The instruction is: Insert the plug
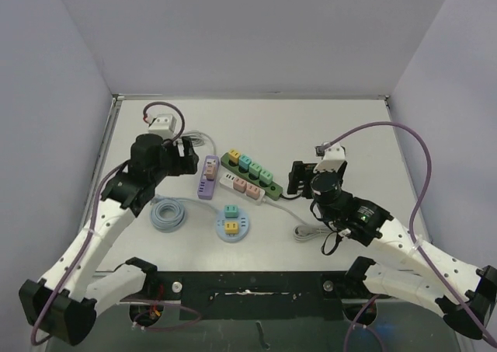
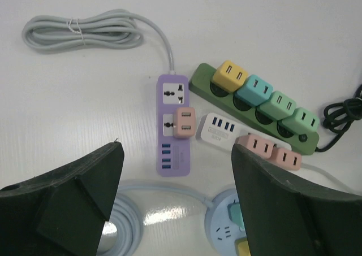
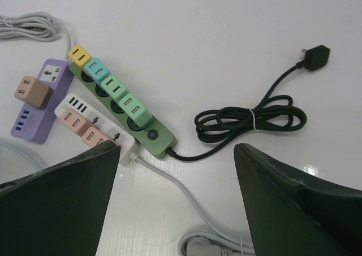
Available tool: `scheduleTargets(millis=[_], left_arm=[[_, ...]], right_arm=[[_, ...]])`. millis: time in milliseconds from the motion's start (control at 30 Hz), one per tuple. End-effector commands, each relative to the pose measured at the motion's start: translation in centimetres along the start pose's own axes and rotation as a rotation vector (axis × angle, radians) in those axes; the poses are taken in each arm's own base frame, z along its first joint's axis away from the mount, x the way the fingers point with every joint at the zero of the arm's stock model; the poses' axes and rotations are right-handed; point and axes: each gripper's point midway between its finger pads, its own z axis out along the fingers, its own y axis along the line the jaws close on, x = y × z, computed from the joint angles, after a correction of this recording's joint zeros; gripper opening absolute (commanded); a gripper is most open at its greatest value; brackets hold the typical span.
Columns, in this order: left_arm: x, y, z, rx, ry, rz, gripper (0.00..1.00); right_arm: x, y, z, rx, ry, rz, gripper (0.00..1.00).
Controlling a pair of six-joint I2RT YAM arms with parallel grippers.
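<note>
Both spread, empty: left gripper hovers over purple strip, right gripper over green strip's black cord; black plug lies loose on table, unplugged, beyond its bundled cord.

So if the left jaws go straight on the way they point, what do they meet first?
Probably the purple power strip, near its USB ports below the pink adapter; it lies centred between the open left jaws, though depth is unclear.
</note>
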Motion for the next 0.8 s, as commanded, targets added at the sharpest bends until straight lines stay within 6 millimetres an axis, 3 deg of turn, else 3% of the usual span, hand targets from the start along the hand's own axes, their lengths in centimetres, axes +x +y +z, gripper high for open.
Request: scheduleTargets(millis=[0,267,400,567,767], left_arm=[[-3.1,0.7,-4.5,0.012,-0.231,-0.061,0.77],[-4.3,5.5,-12.0,-0.19,-0.376,-0.109,0.77],[-4.6,6.3,-14.6,-0.222,-0.4,-0.112,0.77],[-5.5,6.6,-17.1,-0.22,-0.447,-0.129,0.77],[-5.9,6.5,-17.8,-0.212,-0.461,-0.135,0.77]], right_arm=[[-3.5,-4.2,-2.7,0.196,-0.052,0.032,0.85],[-8.5,-10.4,-8.9,0.399,-0.172,0.069,0.92],[-10.0,-11.9,-11.3,0.393,-0.226,0.118,0.97],[-9.6,-12.7,-12.1,0.415,-0.207,0.137,1.0],[-9.3,-13.1,-12.3,0.437,-0.198,0.133,0.98]])
